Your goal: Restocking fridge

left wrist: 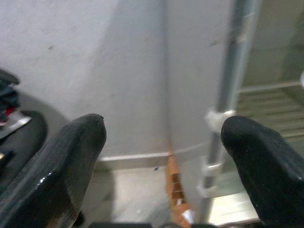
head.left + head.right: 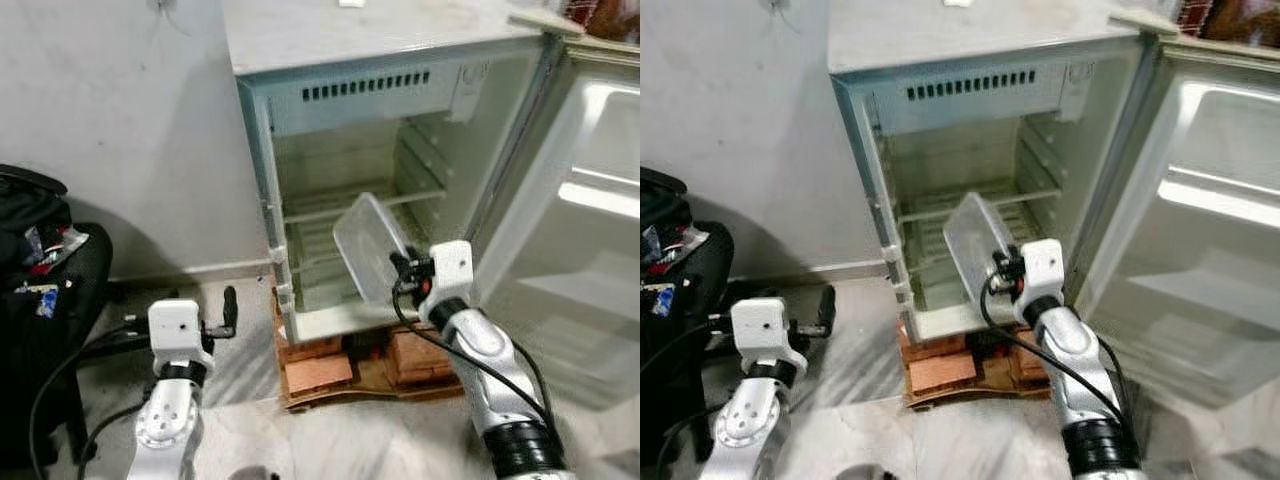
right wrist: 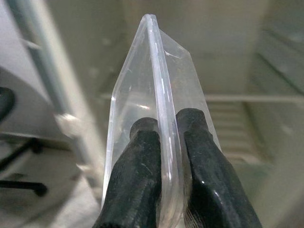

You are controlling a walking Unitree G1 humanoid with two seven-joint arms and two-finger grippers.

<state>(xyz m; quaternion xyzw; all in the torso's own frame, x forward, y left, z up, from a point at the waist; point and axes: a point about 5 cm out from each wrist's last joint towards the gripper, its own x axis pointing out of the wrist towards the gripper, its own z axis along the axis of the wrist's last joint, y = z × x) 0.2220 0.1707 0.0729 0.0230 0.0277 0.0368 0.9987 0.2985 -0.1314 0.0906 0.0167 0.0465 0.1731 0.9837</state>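
A small fridge (image 2: 330,45) stands open before me, its door (image 2: 590,200) swung to the right and its wire shelves (image 2: 340,205) bare. My right gripper (image 2: 397,268) is shut on the rim of a clear plastic container (image 2: 368,245), holding it tilted on edge in front of the lower compartment. In the right wrist view the two fingers (image 3: 142,175) pinch the container's rim (image 3: 159,95). My left gripper (image 2: 228,308) is open, low and left of the fridge, with nothing between its fingers (image 1: 57,166).
The fridge rests on bricks and a wooden board (image 2: 340,370) on the marble floor. A black chair with bags (image 2: 40,270) stands at the left by the grey wall (image 2: 120,120). Cables hang from my left arm near it.
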